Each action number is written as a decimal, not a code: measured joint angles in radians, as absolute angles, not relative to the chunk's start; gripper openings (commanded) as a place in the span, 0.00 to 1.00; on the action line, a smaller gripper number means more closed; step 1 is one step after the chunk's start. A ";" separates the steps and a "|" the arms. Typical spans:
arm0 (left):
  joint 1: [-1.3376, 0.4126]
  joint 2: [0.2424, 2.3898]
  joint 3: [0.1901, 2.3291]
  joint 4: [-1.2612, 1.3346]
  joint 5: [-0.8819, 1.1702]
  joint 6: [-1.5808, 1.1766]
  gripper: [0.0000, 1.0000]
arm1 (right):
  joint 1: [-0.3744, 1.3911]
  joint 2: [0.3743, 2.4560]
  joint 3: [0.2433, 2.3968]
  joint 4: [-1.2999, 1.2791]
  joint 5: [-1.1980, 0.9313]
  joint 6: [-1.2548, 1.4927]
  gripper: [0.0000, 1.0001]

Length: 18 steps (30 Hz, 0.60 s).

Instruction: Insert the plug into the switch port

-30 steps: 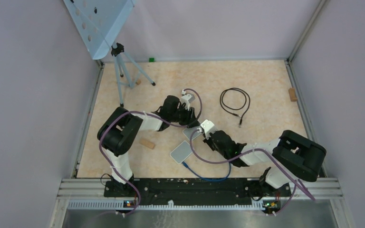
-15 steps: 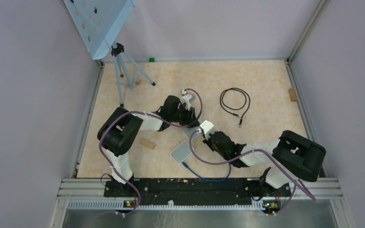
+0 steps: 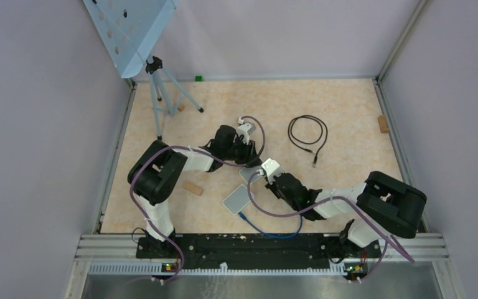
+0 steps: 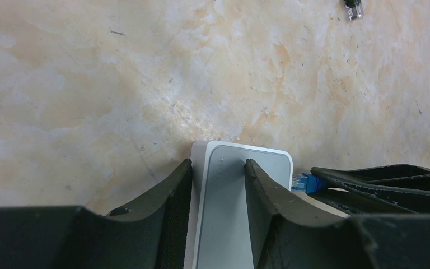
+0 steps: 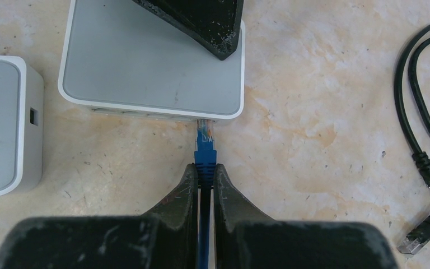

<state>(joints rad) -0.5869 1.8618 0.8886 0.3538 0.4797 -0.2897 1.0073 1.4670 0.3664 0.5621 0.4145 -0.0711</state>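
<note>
Where the two arms meet at mid-table in the top view, the left gripper (image 3: 249,157) and right gripper (image 3: 272,177) crowd over the small white switch box with a grey lid (image 3: 253,174). A thin blue network cable (image 3: 274,232) trails toward the near edge, past a second white box (image 3: 237,199).

From the left wrist, the left gripper (image 4: 218,163) is spread, one finger beside the switch box (image 4: 224,224) and the other over its lid. It braces rather than clamps, so a hard push could probably slide the box away.

From the right wrist, the right gripper (image 5: 204,168) is clenched on the ribbed boot at the back of the clear-tipped blue plug (image 5: 205,137). The plug juts straight ahead of the fingertips, its tip at a port mouth on the box's side face (image 5: 151,56); how far it has entered I cannot tell. Held by the boot, it may buckle or cock sideways if misaligned. A coiled black cable (image 5: 420,112) lies well apart.
</note>
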 measured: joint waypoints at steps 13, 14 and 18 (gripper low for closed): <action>-0.586 1.862 0.889 0.353 0.476 -0.296 0.44 | 1.024 1.467 0.340 0.602 0.434 -0.068 0.00; -0.586 1.862 0.889 0.353 0.476 -0.297 0.44 | 1.026 1.466 0.338 0.604 0.436 -0.067 0.00; -0.585 1.862 0.889 0.353 0.475 -0.302 0.44 | 1.030 1.459 0.327 0.627 0.446 -0.065 0.00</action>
<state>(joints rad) -0.5850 1.8618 0.8886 0.3527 0.4751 -0.3019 1.0298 1.4590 0.3267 0.6270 0.4458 -0.0647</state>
